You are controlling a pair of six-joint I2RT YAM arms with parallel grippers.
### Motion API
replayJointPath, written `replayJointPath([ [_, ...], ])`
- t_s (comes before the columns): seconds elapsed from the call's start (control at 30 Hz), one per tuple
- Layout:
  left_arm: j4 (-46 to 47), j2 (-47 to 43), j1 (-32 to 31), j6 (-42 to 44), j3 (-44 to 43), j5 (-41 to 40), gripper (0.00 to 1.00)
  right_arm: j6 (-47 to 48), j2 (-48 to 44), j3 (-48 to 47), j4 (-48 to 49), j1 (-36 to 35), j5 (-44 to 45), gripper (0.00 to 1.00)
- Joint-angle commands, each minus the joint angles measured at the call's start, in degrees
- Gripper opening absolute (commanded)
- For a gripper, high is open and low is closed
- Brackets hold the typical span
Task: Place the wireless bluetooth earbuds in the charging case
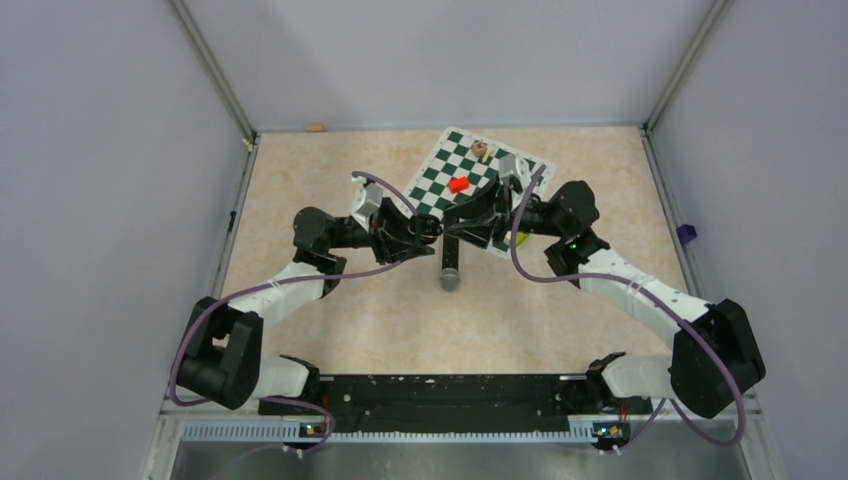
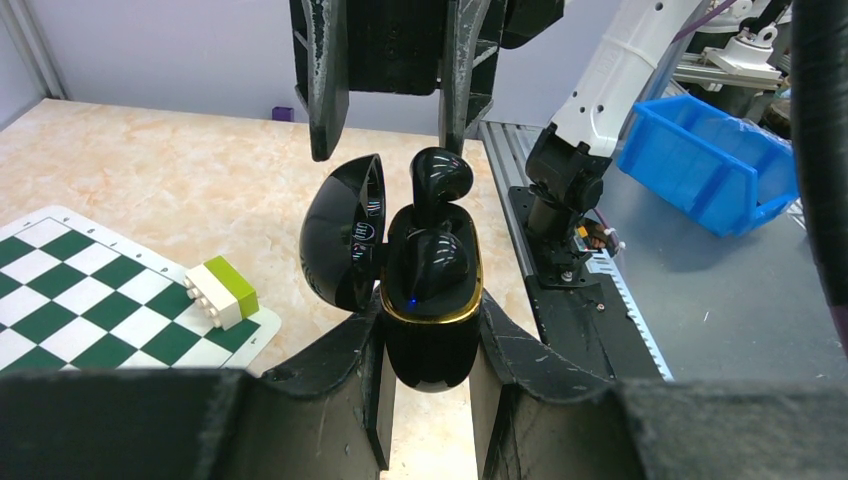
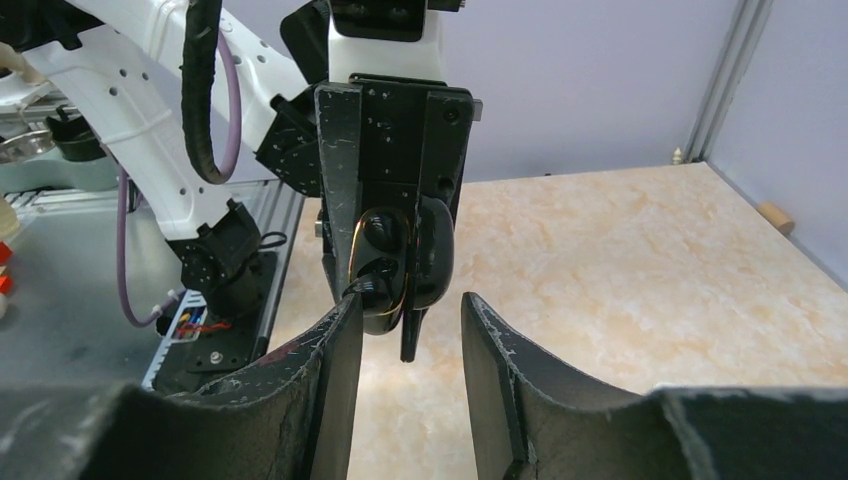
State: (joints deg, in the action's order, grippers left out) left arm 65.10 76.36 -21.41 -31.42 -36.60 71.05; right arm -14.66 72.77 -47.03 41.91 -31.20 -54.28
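L pincer [image 2: 430,320] clenched on black case [image 2: 428,355], held betw. its fingers, lid [image 2: 345,235] open to one side. One black earbud [image 2: 432,265] sits in the case. 2nd earbud [image 2: 441,178] sticks up from it, just under R pincer [image 2: 390,150], which is released, fingers apart, above the tabletop [image 2: 150,190].

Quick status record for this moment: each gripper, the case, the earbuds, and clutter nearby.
left gripper: shut on charging case
case lid: open, swung aside
seated earbud: black, down in its slot
second earbud: black, sticking out of the case, not fully in
right gripper: open, fingers apart, close to the case's open end
nearby: chessboard mat, yellow-green block, microphone
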Motion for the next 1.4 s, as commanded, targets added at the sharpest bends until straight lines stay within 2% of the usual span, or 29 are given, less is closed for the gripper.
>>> replayJointPath([
  [0.0, 1.70, -1.37, -0.08, 0.14, -1.76, -0.76, 0.00, 1.19, 0.25, -1.93, 0.56, -1.59, -0.21, 0.40],
  [0.23, 1.63, -1.05, -0.06, 0.24, -1.72, -0.72, 0.00, -1.11, 0.74, -1.75, 3.02, -2.69, -1.97, 0.40],
  [0.47, 1.70, -0.88, -0.05, 0.11, -1.84, -0.67, 0.00, 1.24, 1.54, -2.46, -0.85, -4.22, 3.95, 0.34],
  [0.53, 1.70, -0.89, -0.08, 0.13, -1.83, -0.61, 0.00, 1.49, 1.67, -2.96, -0.95, -4.31, 2.52, 0.33],
  [0.6, 1.65, -1.02, -0.11, 0.28, -1.74, -0.09, 0.00, 5.27, 0.13, -4.78, -3.87, -4.06, -1.34, 0.38],
  [0.67, 0.96, -1.12, -0.11, 0.21, -1.92, 0.90, 0.00, 13.04, -1.16, -8.38, -11.97, -3.18, -8.47, 0.47],
  [0.7, 0.26, -0.91, -0.20, 0.15, -2.24, 1.49, 0.00, 20.25, -1.81, -10.94, -22.42, -2.70, -11.08, 0.49],
  [0.77, -0.88, -0.49, -0.58, 0.22, -2.55, 2.28, 0.00, 37.37, -2.95, -16.53, -41.68, -2.31, -12.46, 0.52],
  [0.83, -2.63, 0.18, -1.53, 1.34, -3.10, 3.94, 0.00, 54.66, -3.07, -21.04, -58.36, -2.31, -12.88, 0.60],
  [0.9, -8.12, 0.73, -2.73, 4.31, -4.23, 5.96, 0.00, 66.03, -2.91, -23.57, -67.19, -2.29, -12.06, 0.63],
  [1.0, -12.72, 1.84, -4.06, 6.96, -5.75, 8.56, 0.00, 81.10, -2.28, -25.28, -76.52, -2.28, -11.34, 0.64],
  [1.13, -13.83, 2.65, -5.51, 7.24, -6.78, 10.82, 0.00, 100.02, -1.83, -23.53, -86.94, -3.07, -9.15, 0.61],
  [1.23, -17.17, 2.40, -6.38, 9.02, -7.61, 12.32, 0.00, 103.02, -2.78, -21.07, -87.48, -3.42, -8.10, 0.55],
  [1.37, -26.90, 2.04, -7.10, 15.72, -9.47, 13.77, 0.00, 104.24, -4.61, -19.47, -87.48, -3.41, -9.92, 0.47],
])
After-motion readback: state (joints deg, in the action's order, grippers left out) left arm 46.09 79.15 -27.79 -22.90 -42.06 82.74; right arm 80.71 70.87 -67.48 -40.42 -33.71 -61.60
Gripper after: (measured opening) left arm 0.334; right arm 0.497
